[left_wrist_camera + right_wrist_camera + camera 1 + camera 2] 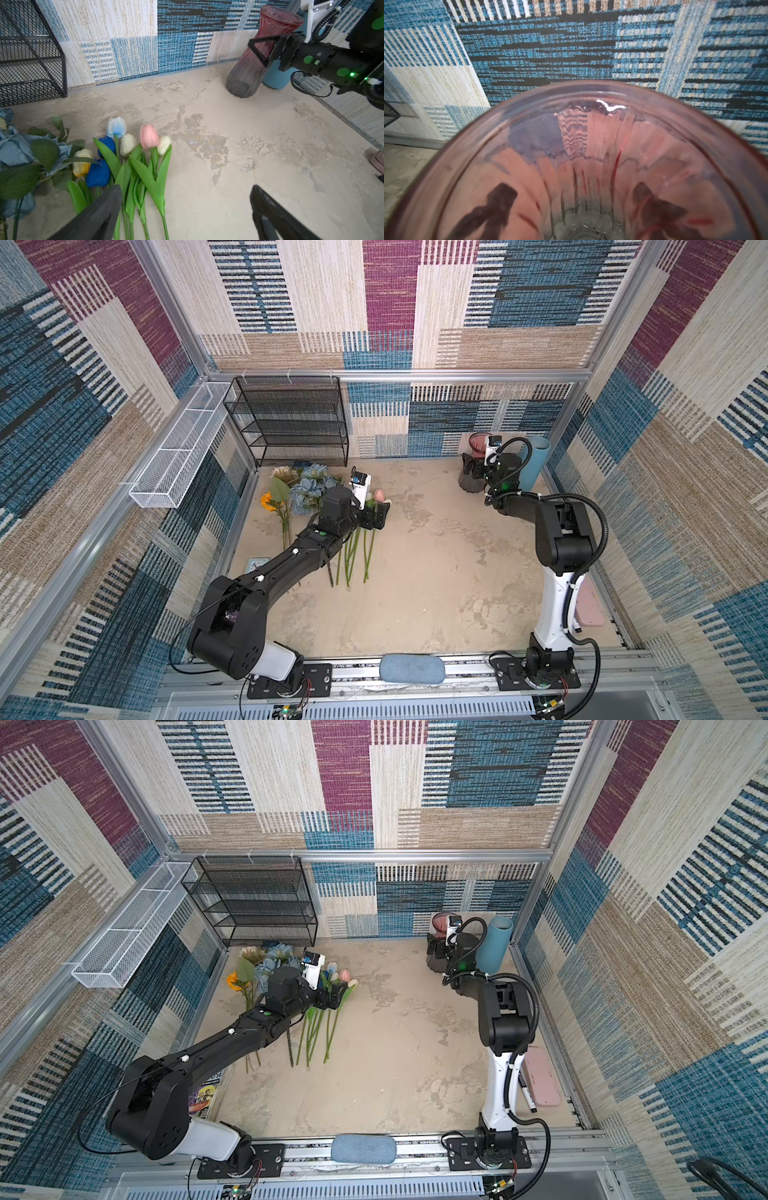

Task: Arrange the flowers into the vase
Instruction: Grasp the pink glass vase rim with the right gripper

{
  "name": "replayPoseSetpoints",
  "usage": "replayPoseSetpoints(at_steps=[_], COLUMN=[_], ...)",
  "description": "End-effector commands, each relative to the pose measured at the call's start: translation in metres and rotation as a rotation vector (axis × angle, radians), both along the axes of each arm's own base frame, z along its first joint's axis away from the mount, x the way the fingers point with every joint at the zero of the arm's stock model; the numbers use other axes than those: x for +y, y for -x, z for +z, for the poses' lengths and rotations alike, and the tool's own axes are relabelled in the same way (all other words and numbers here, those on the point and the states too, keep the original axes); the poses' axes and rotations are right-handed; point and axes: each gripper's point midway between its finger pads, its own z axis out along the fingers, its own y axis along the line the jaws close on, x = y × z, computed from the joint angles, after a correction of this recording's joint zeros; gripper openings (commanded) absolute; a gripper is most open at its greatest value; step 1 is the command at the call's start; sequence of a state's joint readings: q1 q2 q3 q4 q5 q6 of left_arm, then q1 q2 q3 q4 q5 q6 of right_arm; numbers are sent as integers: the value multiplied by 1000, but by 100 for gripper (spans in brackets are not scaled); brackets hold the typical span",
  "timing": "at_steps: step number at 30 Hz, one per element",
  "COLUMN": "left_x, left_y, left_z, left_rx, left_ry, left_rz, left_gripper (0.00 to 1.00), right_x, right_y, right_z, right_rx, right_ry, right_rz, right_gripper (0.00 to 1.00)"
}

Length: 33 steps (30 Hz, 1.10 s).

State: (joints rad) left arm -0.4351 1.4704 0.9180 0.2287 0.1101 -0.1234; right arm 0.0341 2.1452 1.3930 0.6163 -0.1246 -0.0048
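Flowers [133,166] lying flat on table [436,572], stems pointing toward robot. Left gripper [186,188] hanging just above, fingers wide apart, being nearer arm. Vase [245,79] standing well apart, right gripper [471,468] fingers sitting around it; squeezing or not, cannot tell.

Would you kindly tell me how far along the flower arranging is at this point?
Done: nothing; the ribbed pink glass vase holds no stems. In hand: the open right gripper straddles its neck, and the open left gripper hovers over the green-stemmed artificial tulips. Remaining: all the flowers, lying on the beige tabletop.
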Motion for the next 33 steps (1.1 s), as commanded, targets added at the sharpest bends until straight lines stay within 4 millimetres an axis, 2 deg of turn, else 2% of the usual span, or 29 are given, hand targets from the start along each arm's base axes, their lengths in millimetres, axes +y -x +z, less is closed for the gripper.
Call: replayPoseSetpoints(at_steps=[1,7,13,16,24,27,28,31,33], left_x=[1,8,10,11,15,17,17,17,17], left_y=[0,2,4,4,6,7,7,7,7], left_z=[7,7,8,9,9,9,9,11,10], left_rx=[-42,-53,-56,-56,-54,-55,-54,-60,-57], left_ry=[6,-12,-11,-8,-14,-16,-17,-18,-20], left_rz=[5,25,35,42,54,59,61,63,63], left_gripper=[99,99,99,99,99,99,99,99,99], right_x=[-10,-8,0,3,8,10,9,8,8], right_y=[-9,-13,-8,-7,-3,-2,-3,-8,-12], right_z=[13,11,12,10,7,7,8,7,5], right_rx=[-63,-71,-96,-93,-112,-119,-123,-118,-115], right_ry=[22,62,94,111,137,139,139,139,136], right_rz=[-56,-44,8,26,60,70,66,55,57], right_gripper=[100,91,82,72,65,65,68,86,88])
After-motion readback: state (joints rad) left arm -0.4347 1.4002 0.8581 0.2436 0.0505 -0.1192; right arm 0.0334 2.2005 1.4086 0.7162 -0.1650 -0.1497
